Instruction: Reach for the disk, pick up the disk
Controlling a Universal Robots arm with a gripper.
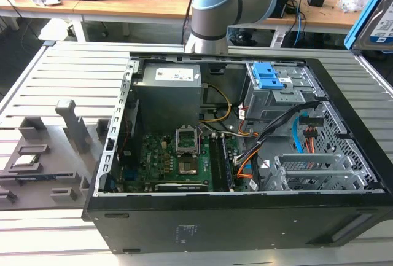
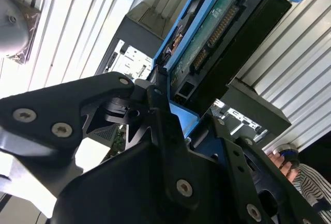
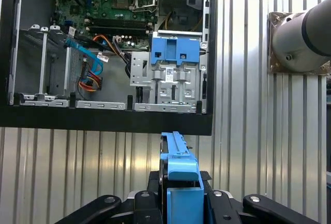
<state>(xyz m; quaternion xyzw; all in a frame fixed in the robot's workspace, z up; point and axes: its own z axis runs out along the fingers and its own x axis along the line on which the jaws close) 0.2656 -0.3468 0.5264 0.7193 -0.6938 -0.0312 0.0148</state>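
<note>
The disk (image 2: 222,32) hangs in the air with its green circuit-board side and connector showing, edged by a blue bracket, and my gripper (image 2: 173,113) is shut on it. In the first wrist view the bracket's blue edge (image 3: 178,169) stands between the black fingers (image 3: 150,185) of my gripper (image 3: 181,188), above the slatted table and outside the open computer case (image 3: 103,115). In the exterior view the disk (image 1: 381,23) shows at the top right corner, well above the case's right side.
The open case (image 1: 215,217) holds a motherboard (image 1: 175,158), a grey power supply box (image 1: 169,91), cables and a blue drive-bay latch (image 1: 270,75). A grey fixture (image 1: 67,125) stands at the exterior view's left. The arm's base (image 3: 300,40) is bolted beside the case. A person's hand (image 2: 282,158) is nearby.
</note>
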